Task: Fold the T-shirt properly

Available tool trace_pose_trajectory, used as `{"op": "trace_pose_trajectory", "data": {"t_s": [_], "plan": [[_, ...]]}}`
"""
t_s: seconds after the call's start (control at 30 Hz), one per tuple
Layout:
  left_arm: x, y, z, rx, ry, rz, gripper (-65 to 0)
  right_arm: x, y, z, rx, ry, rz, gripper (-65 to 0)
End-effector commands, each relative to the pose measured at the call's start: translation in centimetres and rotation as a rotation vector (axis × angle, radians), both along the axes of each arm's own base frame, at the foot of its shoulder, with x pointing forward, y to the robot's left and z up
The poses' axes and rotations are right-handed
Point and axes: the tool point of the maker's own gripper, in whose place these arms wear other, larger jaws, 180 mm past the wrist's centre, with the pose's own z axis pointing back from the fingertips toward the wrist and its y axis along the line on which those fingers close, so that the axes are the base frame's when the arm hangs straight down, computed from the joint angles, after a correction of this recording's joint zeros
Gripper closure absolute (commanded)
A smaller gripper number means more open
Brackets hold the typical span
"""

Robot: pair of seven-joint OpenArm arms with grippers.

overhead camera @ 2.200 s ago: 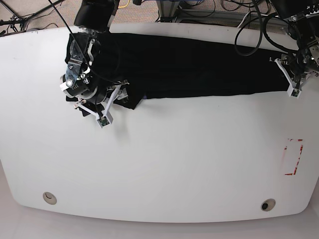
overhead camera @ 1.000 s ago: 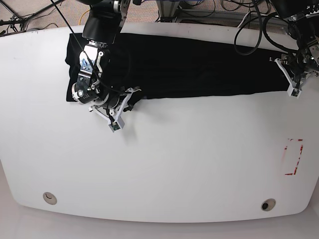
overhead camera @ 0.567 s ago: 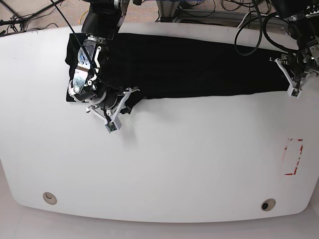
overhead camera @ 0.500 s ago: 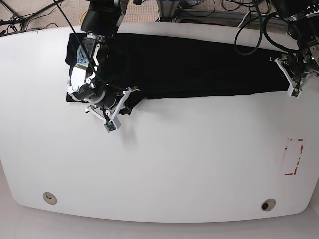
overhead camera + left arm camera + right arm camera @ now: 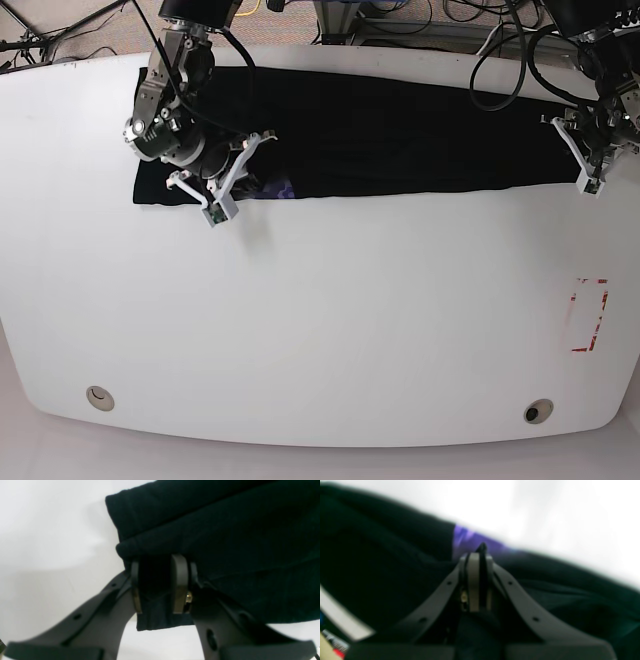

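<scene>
Basically T-shirt (image 5: pixel 400 135) is a long black band across the table's (image 5: pixel 320 320) far side, soft, limp, light. Left gripper (image 5: pixel 160 585) pinches a thick folded corner; right gripper (image 5: pixel 478 580) is clamped on thin hem beside the purple print (image 5: pixel 470 541). Grip doubled edges

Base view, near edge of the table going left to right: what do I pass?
Round hole near the left corner → second round hole toward the right → red marking on the white table, slightly farther back by the right edge.
</scene>
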Motion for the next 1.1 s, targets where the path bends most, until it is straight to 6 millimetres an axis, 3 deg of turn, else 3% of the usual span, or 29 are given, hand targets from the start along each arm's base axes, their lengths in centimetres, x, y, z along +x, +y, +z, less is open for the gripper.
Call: {"op": "trace_pose_trajectory", "data": {"t_s": [0.0,0.23,0.5,0.7,1.07], "plan": [[-1.5,0.4,-1.1,0.044,0.087,-0.006,-14.4,0.1,0.7,2.2,0.058,-0.078,0.005,0.0],[-2.3,-0.3,-3.2,0.012,0.139,-0.023,-14.4,-2.1,1.3,2.2,0.096,-0.061,0.010,0.0],[-2.5,-0.4,-4.2,-0.021,0.126,-0.009,-14.4,-4.6,2.0,1.4,0.159,-0.011,0.012,0.0],[-2.8,-0.4,-4.4,-0.023,0.135,-0.006,-14.4,-6.0,2.5,1.1,0.204,0.018,0.013,0.0],[-2.7,0.3,-4.1,-0.008,0.134,-0.008,-14.4,-8.6,1.2,0.7,0.217,0.060,0.040,-0.8]]}}
